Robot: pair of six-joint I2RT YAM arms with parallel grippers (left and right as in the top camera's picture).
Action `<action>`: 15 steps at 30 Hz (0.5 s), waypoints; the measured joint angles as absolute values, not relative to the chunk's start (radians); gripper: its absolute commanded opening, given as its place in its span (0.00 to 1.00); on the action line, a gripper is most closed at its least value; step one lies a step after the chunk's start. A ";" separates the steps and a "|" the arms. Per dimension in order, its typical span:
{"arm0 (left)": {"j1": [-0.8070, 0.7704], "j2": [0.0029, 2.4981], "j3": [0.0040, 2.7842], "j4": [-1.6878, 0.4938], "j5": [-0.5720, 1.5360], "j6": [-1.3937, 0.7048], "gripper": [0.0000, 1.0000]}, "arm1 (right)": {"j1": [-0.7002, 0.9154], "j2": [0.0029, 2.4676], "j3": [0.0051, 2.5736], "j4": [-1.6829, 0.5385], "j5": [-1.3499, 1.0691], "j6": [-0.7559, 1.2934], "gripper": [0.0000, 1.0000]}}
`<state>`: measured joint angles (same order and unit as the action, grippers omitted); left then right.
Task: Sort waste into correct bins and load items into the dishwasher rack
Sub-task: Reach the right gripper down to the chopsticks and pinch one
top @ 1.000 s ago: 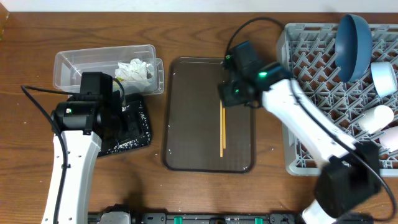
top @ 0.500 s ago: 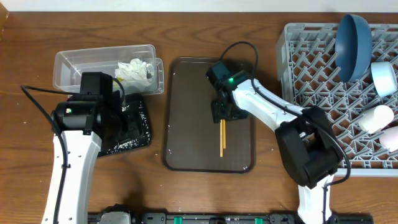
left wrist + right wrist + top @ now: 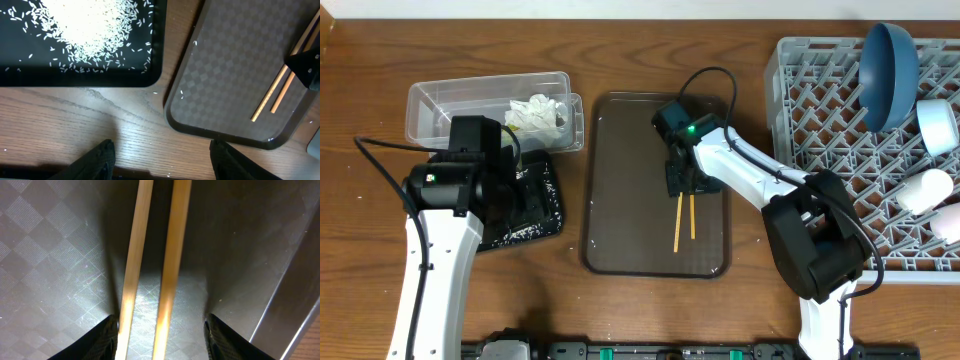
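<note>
While the right claw (image 3: 682, 180) is straddling the chopsticks (image 3: 677, 225) with its jaws standing fairly wide and gripping nothing, it should be squeezing squarely across both sticks so they are pressing together rather than rolling or scissoring (they are splaying a little toward their free ends), then lifting level toward the rack (image 3: 820, 130). Both sticks are lying flat on the brown tray (image 3: 620, 200), side by side between the jaws, which are sitting around the sticks' mid-length. Meanwhile the left claw (image 3: 162, 155) is hanging wide and empty over the bench (image 3: 100, 125) beside the black tray (image 3: 159, 60).
</note>
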<state>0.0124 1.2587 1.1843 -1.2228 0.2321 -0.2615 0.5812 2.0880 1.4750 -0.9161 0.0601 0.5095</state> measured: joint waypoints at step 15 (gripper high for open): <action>0.012 1.259 1.184 -1.223 0.233 -0.262 0.64 | 0.578 2.063 1.475 -0.915 0.060 0.516 0.60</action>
<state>0.0124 1.2587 1.1843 -1.2228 0.2325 -0.2615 0.5777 2.0628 1.4750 -0.9154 0.0605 0.5156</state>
